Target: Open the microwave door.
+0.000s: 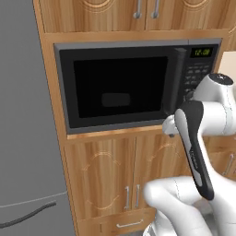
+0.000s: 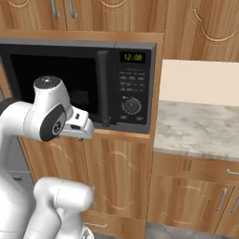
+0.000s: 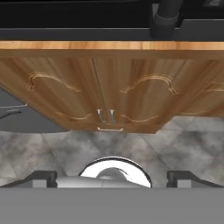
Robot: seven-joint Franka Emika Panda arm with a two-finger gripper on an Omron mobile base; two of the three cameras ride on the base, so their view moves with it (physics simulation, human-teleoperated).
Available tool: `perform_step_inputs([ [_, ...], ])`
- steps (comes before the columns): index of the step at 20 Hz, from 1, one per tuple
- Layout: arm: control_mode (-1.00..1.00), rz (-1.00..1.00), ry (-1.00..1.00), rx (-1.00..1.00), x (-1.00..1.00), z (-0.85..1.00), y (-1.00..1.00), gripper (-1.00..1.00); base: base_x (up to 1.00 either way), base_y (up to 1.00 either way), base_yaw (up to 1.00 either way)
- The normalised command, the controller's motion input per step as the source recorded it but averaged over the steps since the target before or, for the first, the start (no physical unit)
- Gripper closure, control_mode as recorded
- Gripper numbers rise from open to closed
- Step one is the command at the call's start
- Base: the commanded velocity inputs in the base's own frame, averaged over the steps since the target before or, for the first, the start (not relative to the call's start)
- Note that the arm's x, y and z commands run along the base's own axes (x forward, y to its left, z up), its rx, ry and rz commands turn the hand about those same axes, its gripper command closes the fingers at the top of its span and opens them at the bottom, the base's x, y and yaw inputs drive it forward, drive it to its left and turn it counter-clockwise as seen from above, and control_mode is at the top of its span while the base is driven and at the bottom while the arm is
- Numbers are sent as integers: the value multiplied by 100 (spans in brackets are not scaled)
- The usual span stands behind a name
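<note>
The claw [image 3: 112, 177] is showing its tips spread wide and holding nothing, while the microwave door [image 1: 117, 87] handle [image 3: 165, 17] above is getting cut off.

The gripper [image 3: 112, 179] hangs with its two dark fingertips [image 3: 41, 178] set wide apart. Ahead of them spreads grey stone floor [image 3: 175, 144], then wooden cabinet doors [image 3: 109, 96], and farthest off the microwave's [image 3: 65, 19] dark underside with its handle's [image 3: 166, 17] end.

Microwave door [image 1: 120, 87] handle's lower end behind the arm.
</note>
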Motion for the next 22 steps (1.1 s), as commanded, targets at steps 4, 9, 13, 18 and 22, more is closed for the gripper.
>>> perform_step_inputs([
  [4,100,0,0,0,0,0,0,-100,-28,-55,0],
  [9,100,0,0,0,0,0,0,-100,-57,-37,0],
  [13,100,0,0,0,0,0,0,-100,-42,-11,0],
  [18,-100,0,-12,0,-15,9,4,-100,0,0,0],
  [22,-100,0,-31,0,10,49,5,-100,0,0,0],
])
